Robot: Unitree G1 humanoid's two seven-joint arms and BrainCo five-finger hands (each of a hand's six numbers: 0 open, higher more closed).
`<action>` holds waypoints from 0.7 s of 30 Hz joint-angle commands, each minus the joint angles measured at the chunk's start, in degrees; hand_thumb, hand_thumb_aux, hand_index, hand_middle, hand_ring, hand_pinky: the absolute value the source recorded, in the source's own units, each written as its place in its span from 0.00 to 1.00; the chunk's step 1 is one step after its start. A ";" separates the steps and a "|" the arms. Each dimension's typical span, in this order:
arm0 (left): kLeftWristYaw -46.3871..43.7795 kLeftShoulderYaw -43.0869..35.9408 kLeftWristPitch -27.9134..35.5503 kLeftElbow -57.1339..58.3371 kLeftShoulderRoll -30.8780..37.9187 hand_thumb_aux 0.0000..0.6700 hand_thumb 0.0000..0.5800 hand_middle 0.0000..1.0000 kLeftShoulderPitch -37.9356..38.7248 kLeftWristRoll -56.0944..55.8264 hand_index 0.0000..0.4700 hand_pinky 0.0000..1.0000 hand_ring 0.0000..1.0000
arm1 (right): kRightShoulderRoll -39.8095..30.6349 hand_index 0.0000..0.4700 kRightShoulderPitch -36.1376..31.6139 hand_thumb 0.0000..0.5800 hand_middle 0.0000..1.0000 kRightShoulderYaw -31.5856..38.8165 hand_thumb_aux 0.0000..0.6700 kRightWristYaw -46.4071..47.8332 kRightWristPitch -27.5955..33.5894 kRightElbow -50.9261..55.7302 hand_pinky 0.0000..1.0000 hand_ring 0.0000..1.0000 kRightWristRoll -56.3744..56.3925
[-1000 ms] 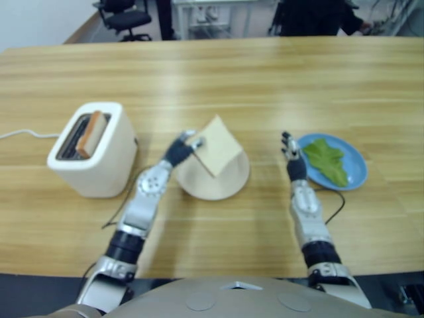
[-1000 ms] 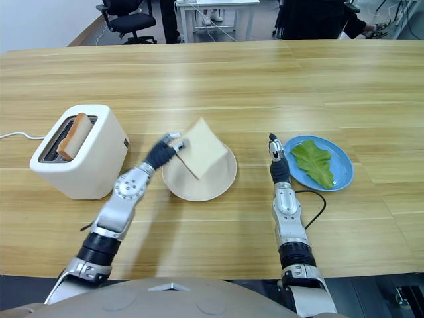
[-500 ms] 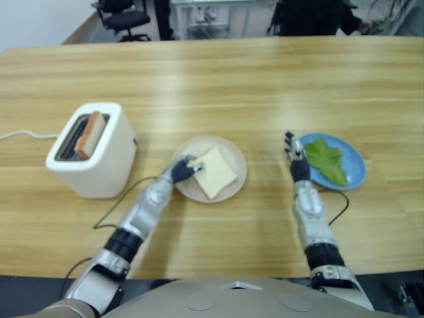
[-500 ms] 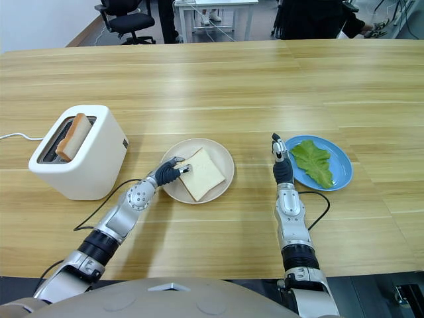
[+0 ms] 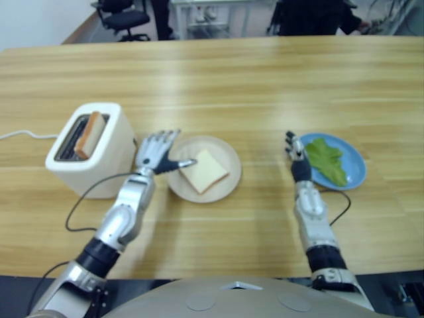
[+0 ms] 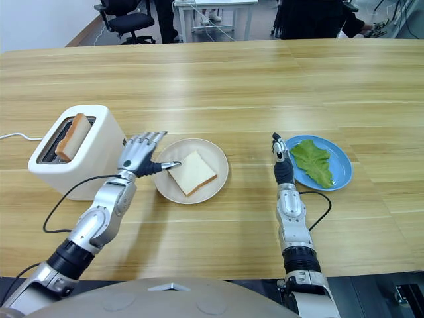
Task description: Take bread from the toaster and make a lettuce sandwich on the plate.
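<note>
One slice of bread (image 6: 191, 173) lies flat on the beige plate (image 6: 213, 186) in the middle of the table. My left hand (image 6: 140, 156) hovers open at the plate's left rim, fingers spread, holding nothing. Left of it stands the white toaster (image 6: 74, 152) with a second slice of bread (image 6: 71, 136) sticking up from its slot. A green lettuce leaf (image 6: 313, 161) rests on the blue plate (image 6: 342, 157) at the right. My right hand (image 6: 281, 159) stays just left of the blue plate, fingers straight and empty.
The toaster's white cord (image 6: 13, 135) runs off the left edge. Black cables trail along both arms onto the table. Bare wooden tabletop stretches behind the plates, and office chairs (image 6: 126, 16) stand beyond the far edge.
The left hand lowered the tilted bread flat onto the beige plate, let it go, and drew back left with its fingers spread. The right hand kept still.
</note>
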 commanded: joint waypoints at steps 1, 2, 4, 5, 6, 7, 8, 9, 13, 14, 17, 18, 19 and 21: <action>2.76 2.49 -3.38 -2.85 -0.64 0.00 0.00 0.00 2.17 -2.95 0.00 0.00 0.00 | -5.53 0.00 1.31 0.00 0.00 0.54 0.00 -2.87 0.66 -8.85 0.00 0.00 -10.21; 2.94 3.19 -4.82 -2.28 -1.55 0.00 0.00 0.00 2.55 -5.70 0.00 0.00 0.00 | -8.11 0.00 1.46 0.00 0.00 -0.13 0.00 -3.80 1.46 -11.07 0.00 0.00 -13.50; 2.86 5.35 -9.24 0.84 -4.96 0.00 0.00 0.00 3.23 -15.28 0.00 0.00 0.00 | -15.64 0.00 1.53 0.00 0.00 -1.97 0.00 -6.73 4.12 -14.68 0.00 0.00 -22.96; 2.50 6.56 -11.44 2.84 -6.78 0.00 0.00 0.00 3.43 -20.22 0.00 0.00 0.00 | -19.41 0.00 1.59 0.00 0.00 -2.37 0.00 -8.18 5.81 -15.67 0.00 0.00 -27.84; 1.77 7.79 -13.73 5.45 -8.99 0.00 0.00 0.00 3.59 -25.58 0.00 0.00 0.00 | -24.53 0.00 1.15 0.00 0.00 -1.96 0.00 -9.60 7.87 -14.94 0.00 0.00 -33.88; 1.40 8.79 -15.74 7.38 -10.76 0.00 0.00 0.00 3.82 -29.59 0.00 0.00 0.00 | -28.95 0.00 0.33 0.00 0.00 -0.92 0.00 -10.64 9.78 -12.98 0.00 0.00 -38.81; 1.20 9.43 -16.78 8.40 -11.98 0.00 0.00 0.00 4.10 -31.92 0.00 0.00 0.00 | -32.57 0.00 -0.71 0.00 0.00 0.67 0.00 -10.97 11.35 -10.17 0.00 0.00 -42.44; 1.02 9.70 -17.79 8.88 -12.78 0.00 0.00 0.00 4.36 -33.28 0.00 0.00 0.00 | -35.63 0.00 -1.72 0.00 0.00 2.39 0.00 -11.34 12.50 -7.27 0.00 0.00 -45.42; 0.72 9.56 -19.78 7.84 -13.66 0.00 0.00 0.00 5.01 -34.46 0.00 0.00 0.00 | -41.72 0.00 -5.30 0.00 0.00 8.43 0.00 -12.75 15.32 2.98 0.00 0.00 -52.53; 0.63 9.65 -19.94 7.62 -13.73 0.00 0.00 0.00 4.99 -34.67 0.00 0.00 0.00 | -42.40 0.00 -6.11 0.00 0.00 9.94 0.00 -13.13 15.87 5.51 0.00 0.00 -53.68; -0.03 10.06 -19.93 7.61 -13.90 0.00 0.00 0.00 4.83 -35.60 0.00 0.00 0.00 | -41.91 0.00 -9.53 0.00 0.00 15.07 0.00 -14.13 15.53 13.88 0.00 0.00 -55.44; -0.23 10.09 -20.00 7.64 -13.99 0.00 0.00 0.00 4.77 -35.69 0.00 0.00 0.00 | -41.35 0.00 -10.93 0.00 0.00 16.89 0.00 -14.69 15.25 17.19 0.00 0.00 -55.95; -0.41 10.10 -20.07 7.68 -14.06 0.00 0.00 0.00 4.72 -35.72 0.00 0.00 0.00 | -40.71 0.00 -12.38 0.00 0.00 18.61 0.00 -15.34 14.98 20.52 0.00 0.00 -56.38; -0.75 10.08 -20.17 7.67 -14.19 0.00 0.00 0.00 4.66 -35.69 0.00 0.00 0.00 | -39.10 0.00 -15.31 0.00 0.00 21.65 0.00 -17.19 14.31 26.97 0.00 0.00 -56.48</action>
